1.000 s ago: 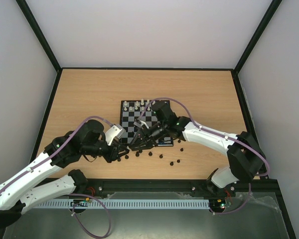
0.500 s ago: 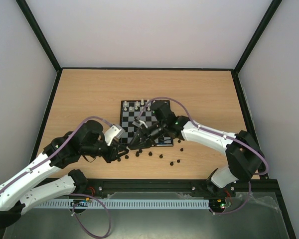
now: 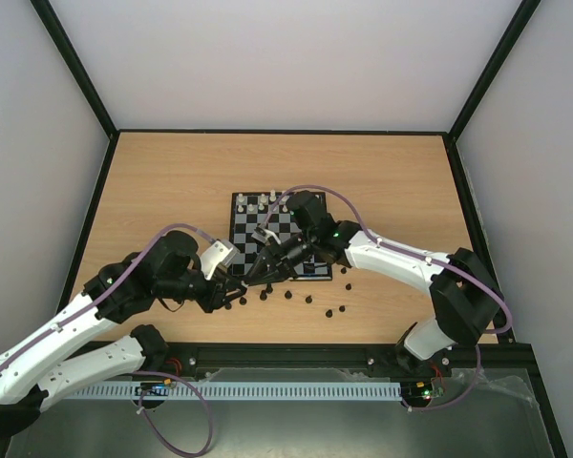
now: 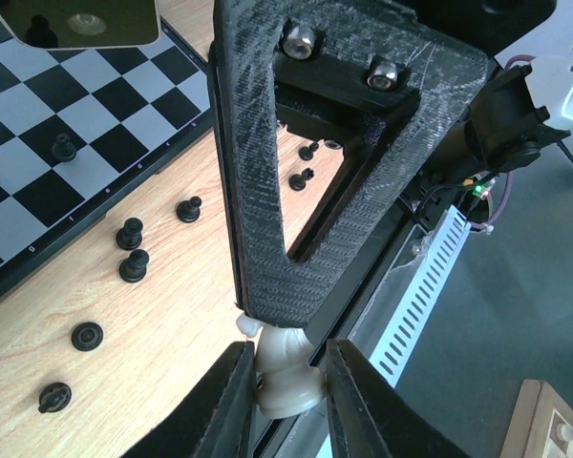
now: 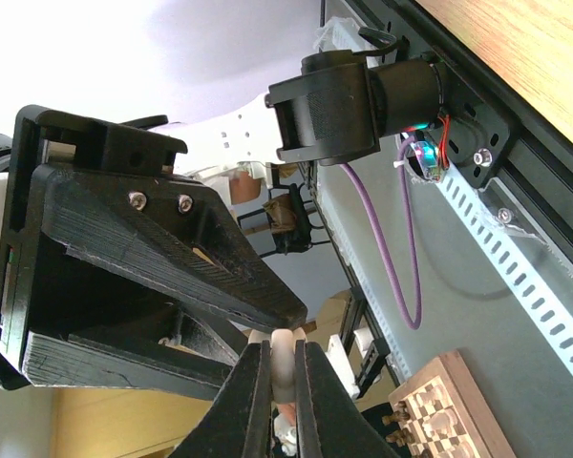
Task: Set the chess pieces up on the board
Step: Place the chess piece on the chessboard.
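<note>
Logged left gripper (image 4: 288, 353) clamped on the broad base of a cream chess piece (image 4: 286, 382), apparently lifted off the wooden surface (image 3: 162, 191). Logged right gripper (image 5: 282, 348) pinched on the narrow top of that same piece, coming in from the opposite side: two grippers on one piece at once. Too hidden to name its kind. From the top view, placed the two grippers nose to nose just off the near-left corner of the board (image 3: 235, 229), toward the near edge of the surface and a little left of its middle. Noted the board itself around the middle of the surface, with a few white pieces (image 3: 265, 201) upright along its far row and most visible squares bare. Counted several black pieces (image 3: 288, 294) loose on the wood between the board and the near edge, more trailing toward the right; a couple of black ones already on squares at the board's near side. Reading the step as a hand-over of a white piece from left to right, not yet finished. Judging next move: open the left gripper first and back it away without nudging the loose black pieces below, then carry the piece with the right gripper across the board to a free square in the far row and set it down upright. Worth watching: thin hold on the top end, likely to pivot on release from the left.
</note>
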{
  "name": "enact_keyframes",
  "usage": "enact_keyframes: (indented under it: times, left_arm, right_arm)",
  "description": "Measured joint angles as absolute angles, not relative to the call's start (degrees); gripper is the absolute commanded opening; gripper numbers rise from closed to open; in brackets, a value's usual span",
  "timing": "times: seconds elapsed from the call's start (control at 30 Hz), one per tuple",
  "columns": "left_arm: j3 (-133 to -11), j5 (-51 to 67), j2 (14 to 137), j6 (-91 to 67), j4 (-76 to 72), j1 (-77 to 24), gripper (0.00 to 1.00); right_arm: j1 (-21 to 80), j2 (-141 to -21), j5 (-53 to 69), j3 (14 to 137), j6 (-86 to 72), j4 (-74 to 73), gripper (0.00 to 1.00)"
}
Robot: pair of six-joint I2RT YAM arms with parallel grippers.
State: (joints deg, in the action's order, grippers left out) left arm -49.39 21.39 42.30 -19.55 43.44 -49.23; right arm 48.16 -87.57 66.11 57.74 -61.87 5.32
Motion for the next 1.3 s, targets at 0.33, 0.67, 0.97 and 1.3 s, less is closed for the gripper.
enact_keyframes:
  times: [0.33, 0.67, 0.97, 1.3]
  left_arm:
    - [-49.4, 20.0, 42.2, -20.3, 42.9, -49.3, 0.46]
    - [-50.7, 15.9, 42.0, -22.5, 43.3, -49.3, 0.7]
    - [-53.9, 10.8, 42.0, -25.6, 43.4, -49.3, 0.88]
    - [-55.6, 3.7, 44.4, -29.0, 43.2, -49.3, 0.99]
  right_arm:
    - [48.5, -87.6, 65.3, 57.7, -60.4, 4.4, 0.01]
    - [48.4, -87.4, 63.3, 57.1, -57.5, 3.9, 0.01]
    - [48.4, -83.2, 60.2, 51.4, -55.3, 3.8, 0.01]
    - [48.4, -78.3, 54.9, 48.0, -52.9, 4.1, 0.01]
